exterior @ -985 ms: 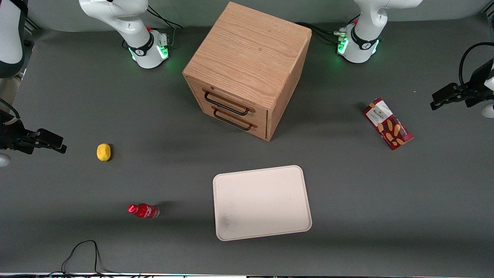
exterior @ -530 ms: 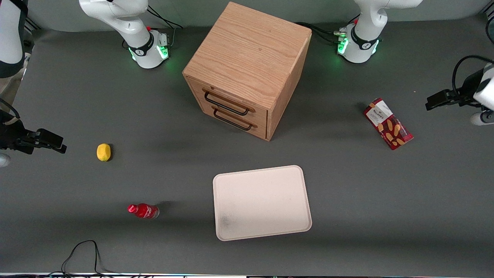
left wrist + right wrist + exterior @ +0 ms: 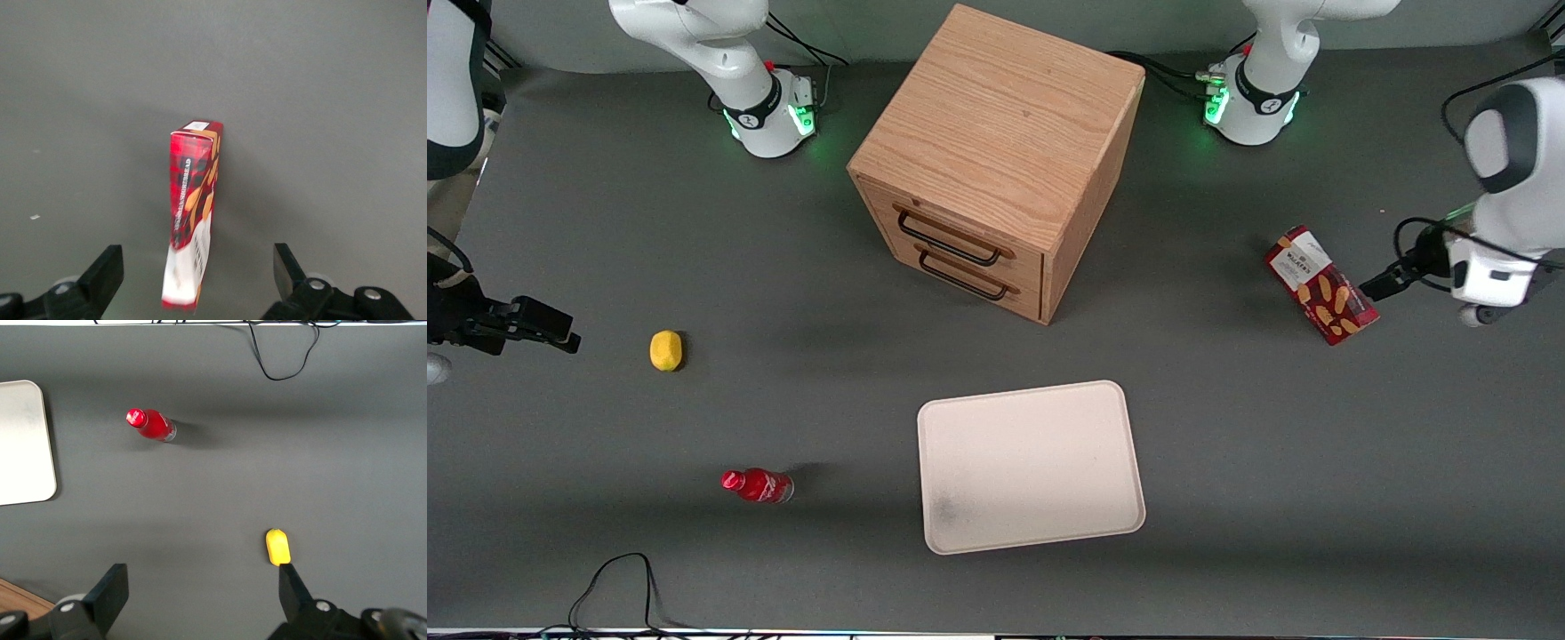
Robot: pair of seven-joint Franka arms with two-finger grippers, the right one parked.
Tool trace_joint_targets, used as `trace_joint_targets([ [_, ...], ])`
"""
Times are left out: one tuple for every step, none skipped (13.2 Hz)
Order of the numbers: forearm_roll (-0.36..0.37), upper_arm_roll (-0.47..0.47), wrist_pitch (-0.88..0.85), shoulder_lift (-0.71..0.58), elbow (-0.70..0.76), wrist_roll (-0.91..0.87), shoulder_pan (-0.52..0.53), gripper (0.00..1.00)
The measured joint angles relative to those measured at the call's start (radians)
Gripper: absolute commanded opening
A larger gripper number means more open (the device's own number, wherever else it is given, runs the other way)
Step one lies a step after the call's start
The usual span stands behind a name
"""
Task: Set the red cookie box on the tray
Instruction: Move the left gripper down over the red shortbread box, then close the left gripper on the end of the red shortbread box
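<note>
The red cookie box (image 3: 1320, 284) stands on its long narrow side on the grey table toward the working arm's end, with its white label end pointing away from the front camera. My left gripper (image 3: 1376, 288) hovers well above the box, apart from it. In the left wrist view the gripper (image 3: 196, 252) is open, with the box (image 3: 193, 200) showing between its black fingers (image 3: 103, 270) and lower than them, untouched. The cream-white tray (image 3: 1032, 467) sits bare, nearer the front camera than the cabinet.
A wooden drawer cabinet (image 3: 996, 160) stands mid-table, farther from the front camera than the tray. A yellow lemon (image 3: 665, 349) and a small red bottle (image 3: 758, 485) lie toward the parked arm's end. A black cable (image 3: 618, 578) loops at the table's front edge.
The left arm has swung in from the table's end and come down toward the cookie box; its gripper is now still high above the box. The box and tray have not moved.
</note>
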Motion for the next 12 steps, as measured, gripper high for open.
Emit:
trace_joint_targets([
  [0.000,0.000,0.121,0.002,-0.084,-0.010,0.001,1.00],
  [0.000,0.000,0.222,0.009,-0.156,-0.016,0.002,1.00],
  [0.000,0.000,0.292,0.021,-0.207,-0.024,0.002,1.00],
  [0.000,0.000,0.339,0.040,-0.241,-0.032,0.002,1.00],
  [0.000,0.000,0.372,0.060,-0.260,-0.039,0.002,1.00],
  [0.000,-0.001,0.395,0.080,-0.269,-0.043,0.002,0.99],
  [0.000,-0.001,0.410,0.100,-0.272,-0.044,0.002,0.92],
  [0.000,-0.001,0.423,0.119,-0.272,-0.045,0.001,0.68],
  [0.000,-0.002,0.433,0.133,-0.272,-0.046,0.001,0.29],
  [0.000,-0.002,0.439,0.143,-0.272,-0.047,0.001,0.00],
  [0.000,-0.003,0.439,0.149,-0.272,-0.047,0.001,0.00],
  [0.000,-0.004,0.439,0.151,-0.272,-0.047,0.000,0.00],
])
